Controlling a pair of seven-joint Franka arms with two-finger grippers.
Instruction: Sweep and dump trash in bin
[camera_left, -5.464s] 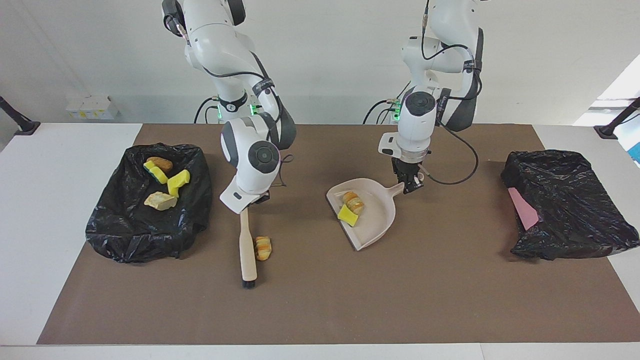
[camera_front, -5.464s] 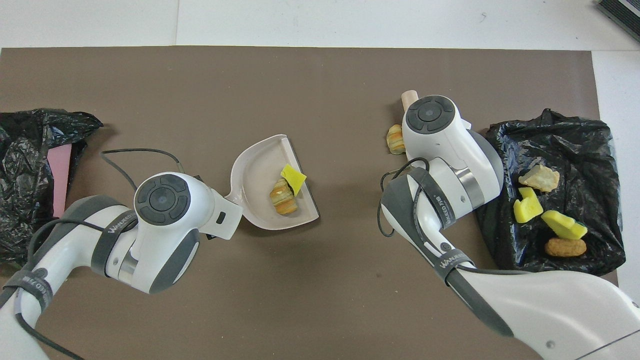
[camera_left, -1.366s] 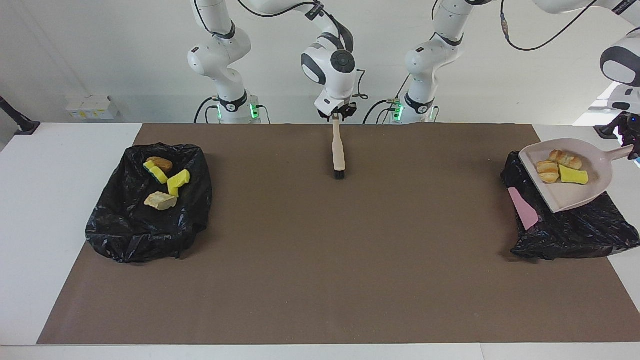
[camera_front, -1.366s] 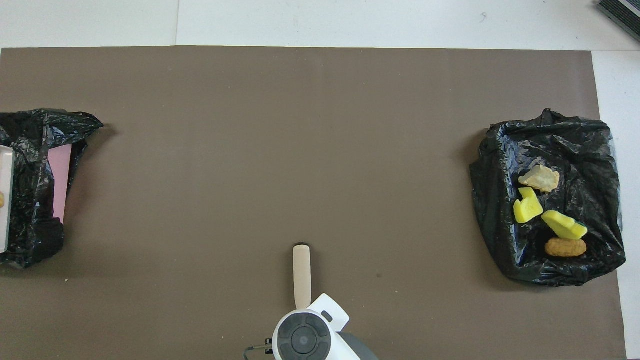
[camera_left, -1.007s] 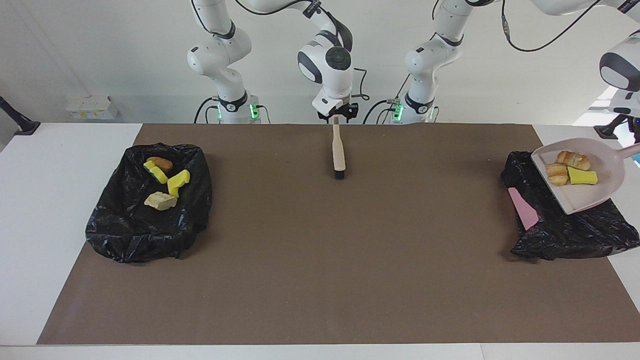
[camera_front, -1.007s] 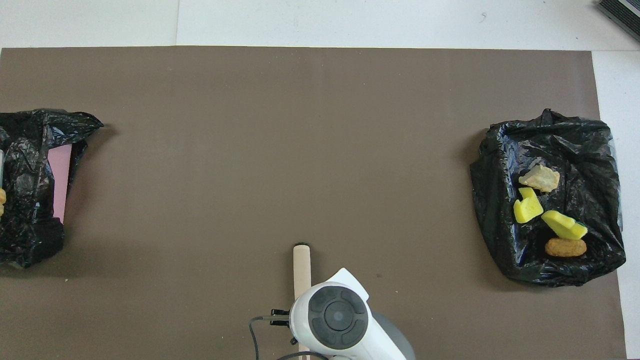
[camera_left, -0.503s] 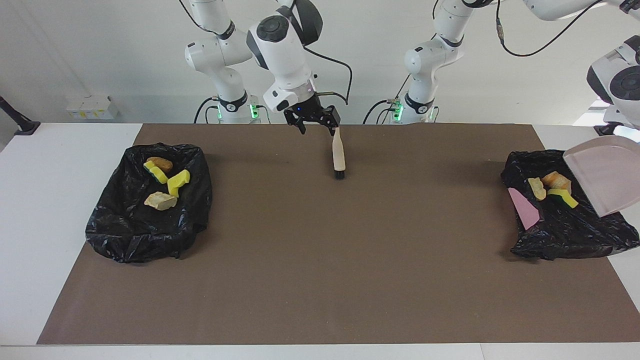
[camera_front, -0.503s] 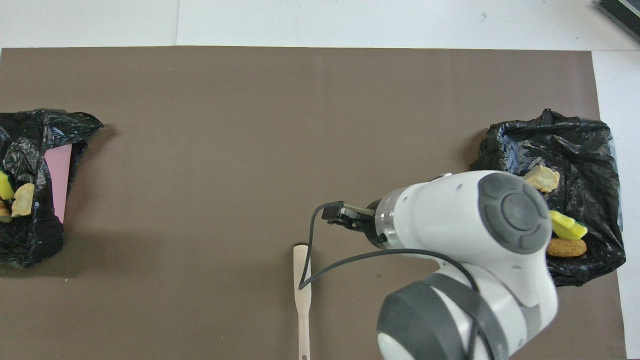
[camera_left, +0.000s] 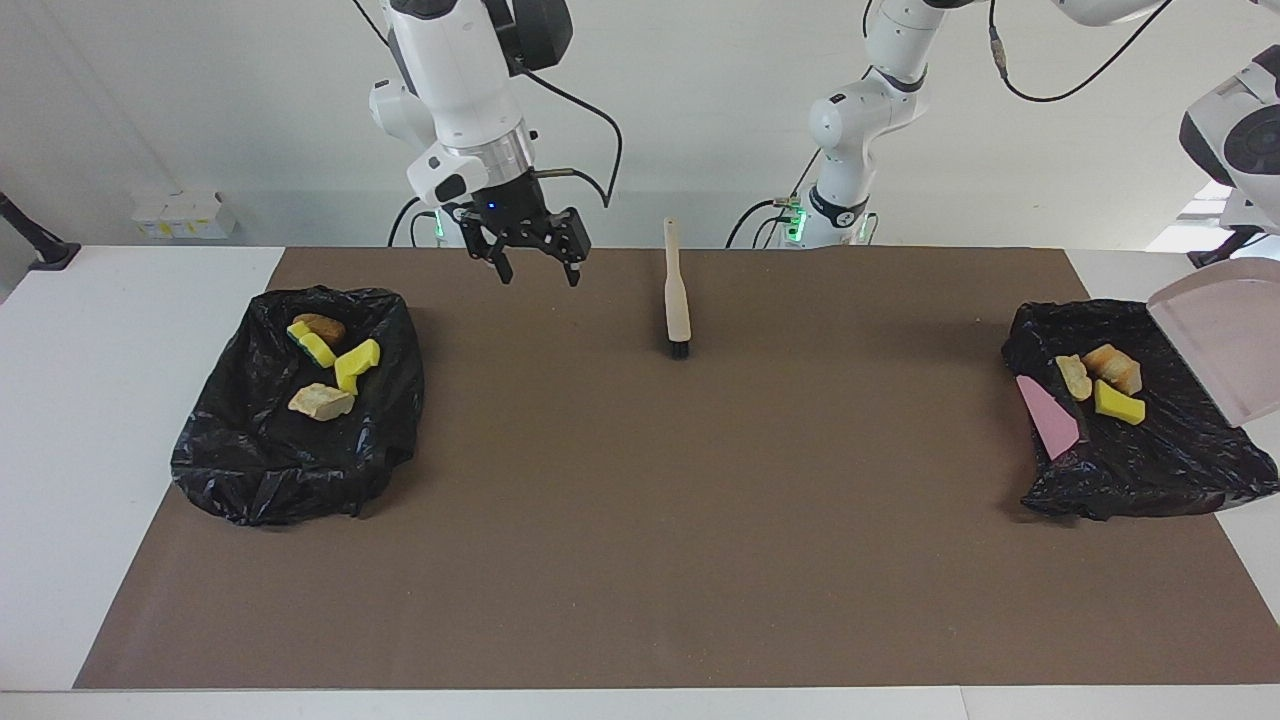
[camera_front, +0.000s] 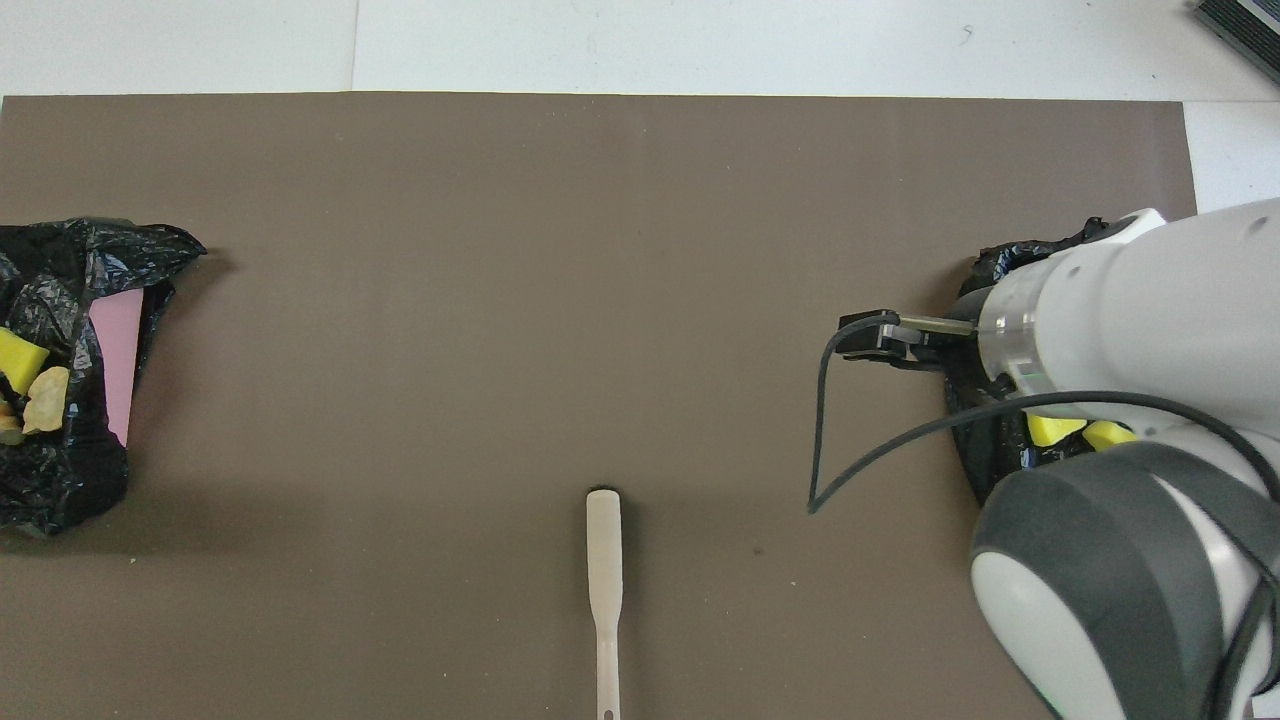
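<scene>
Three pieces of trash (camera_left: 1112, 366), two tan and one yellow, lie in the black-bagged bin (camera_left: 1130, 472) at the left arm's end, also seen in the overhead view as trash (camera_front: 20, 362). The pale pink dustpan (camera_left: 1215, 340) hangs tipped steeply over that bin with nothing in it. It is held from the left arm's side, and my left gripper is out of frame. The brush (camera_left: 678, 300) lies alone on the mat. My right gripper (camera_left: 530, 265) hangs open and empty over the mat between the brush and the other bin (camera_left: 260, 490), which holds several scraps.
The pink side of the bin at the left arm's end shows where the black bag leaves it bare. A brown mat (camera_left: 640, 520) covers the table. In the overhead view the right arm (camera_front: 1130, 330) covers most of the bin at its end.
The dustpan tipped and its three scraps dropped into the bin under it. My right gripper let go of the brush, opened, rose and swung toward the bin at its own end.
</scene>
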